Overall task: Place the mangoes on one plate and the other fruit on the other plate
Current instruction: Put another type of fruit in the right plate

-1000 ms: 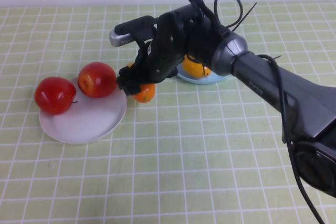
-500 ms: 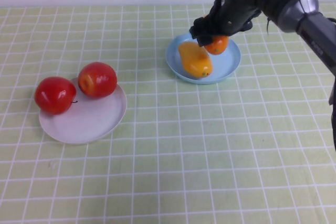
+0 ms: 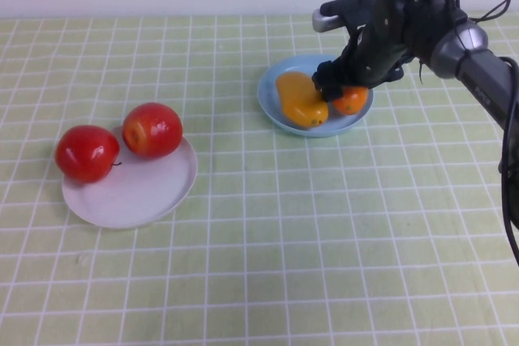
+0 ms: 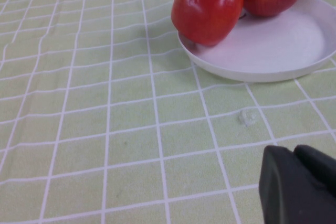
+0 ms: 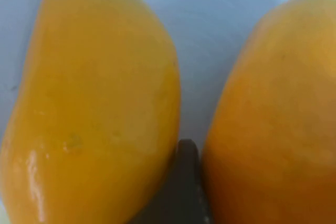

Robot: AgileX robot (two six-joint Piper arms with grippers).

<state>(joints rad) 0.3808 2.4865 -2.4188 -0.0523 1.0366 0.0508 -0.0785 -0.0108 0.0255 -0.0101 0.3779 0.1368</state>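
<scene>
The right pincer (image 3: 339,95) hung low over the light blue plate (image 3: 280,107) just right of the middle of the desk (image 3: 324,241), toward the back, closed on the deeper orange mango (image 3: 351,100), which sat at or just above the plate's right half. The yellower mango (image 3: 301,100) already lay in the left half, touching or nearly touching the first; in the right wrist view a dark fingertip (image 5: 185,182) showed wedged between the two fruits.

To finish the placing well, the release probably wanted to be slow and small (that finger had little room), so the opening would not shove the yellower mango toward the rim; then a straight lift upward.

The yellower mango's long axis ran from far-left to near-right. The held one's axis could not be read, the pincer covering most of it.

Both red apples (image 3: 152,129) rested on the white plate (image 3: 130,192) at the left, one perched over its left rim. The left pincer (image 4: 299,182) hovered low over the desk near that plate; its fingers were closed.
</scene>
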